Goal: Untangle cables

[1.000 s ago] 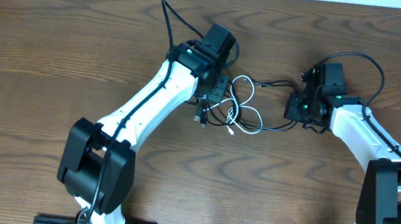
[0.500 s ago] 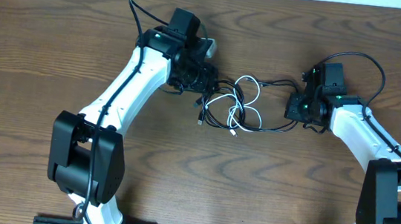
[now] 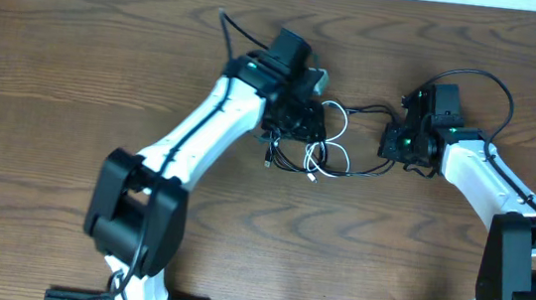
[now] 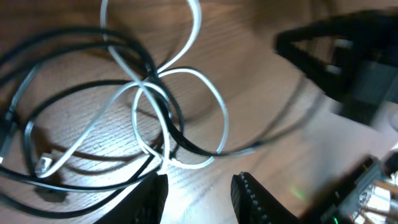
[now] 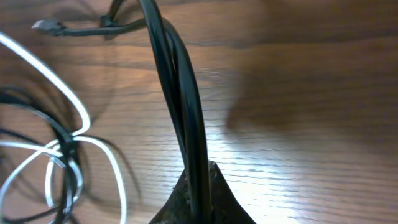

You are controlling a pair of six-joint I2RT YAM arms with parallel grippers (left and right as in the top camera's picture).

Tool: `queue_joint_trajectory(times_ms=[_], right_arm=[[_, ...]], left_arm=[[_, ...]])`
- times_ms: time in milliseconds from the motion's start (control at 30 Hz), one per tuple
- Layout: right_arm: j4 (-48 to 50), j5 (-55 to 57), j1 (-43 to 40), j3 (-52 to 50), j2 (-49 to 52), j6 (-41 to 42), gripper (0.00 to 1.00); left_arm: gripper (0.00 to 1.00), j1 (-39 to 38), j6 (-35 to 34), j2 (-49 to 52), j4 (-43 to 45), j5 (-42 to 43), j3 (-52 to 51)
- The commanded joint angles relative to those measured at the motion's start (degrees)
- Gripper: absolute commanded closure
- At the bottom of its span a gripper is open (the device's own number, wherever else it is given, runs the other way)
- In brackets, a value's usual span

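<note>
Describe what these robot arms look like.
The left arm and right arm are white tubes between chunky black joints. A thick black wire loops off each wrist. The left gripper and right gripper are black, with green lights nearby.

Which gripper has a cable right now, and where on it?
The right gripper pinches the black cable on a doubled stretch right of the tangle, not at a plug. The left gripper is open, holding nothing.

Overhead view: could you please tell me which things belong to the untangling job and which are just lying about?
Job: black cable, white cable, left gripper, right gripper.
Lying about: arm wires, table.
</note>
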Motion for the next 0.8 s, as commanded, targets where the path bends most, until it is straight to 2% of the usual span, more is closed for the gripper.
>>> queue_joint_trajectory(times_ms=[0,33,333,367,433,633,767], right_arm=[[0.7,-5.9,0.2,0.3,-1.2,-3.4,0.99],[0.7,-6.7,0.2,0.3,-1.2,-3.8,0.99],[0.9,-6.7,0.4,0.3,-1.2,-3.9,0.99],[0.9,-6.7,0.5,0.3,-1.2,-3.9,0.99],[1.0,-6.7,0.8,0.3,-1.2,-3.9,0.99],[1.4,-6.7,1.0,0.3,-1.2,-5.5,0.99],[1.4,-6.7,1.0,0.3,-1.2,-8.3,0.99]], left_arm=[[0.5,-1.4,-8.5,4.6,0.7,-8.0,0.3],[0.45,-1.7,-9.3,5.6,1.2,-9.2,0.3],[0.45,-1.5,-12.0,11.3,10.1,-10.3,0.3],[0.56,-1.6,-12.0,11.7,10.5,-10.3,0.3],[0.91,-1.8,-12.0,12.0,10.6,-10.2,0.3],[0.93,-1.2,-11.0,10.2,10.6,-9.1,0.4],[0.93,0.4,-7.9,6.3,10.6,-3.0,0.4]])
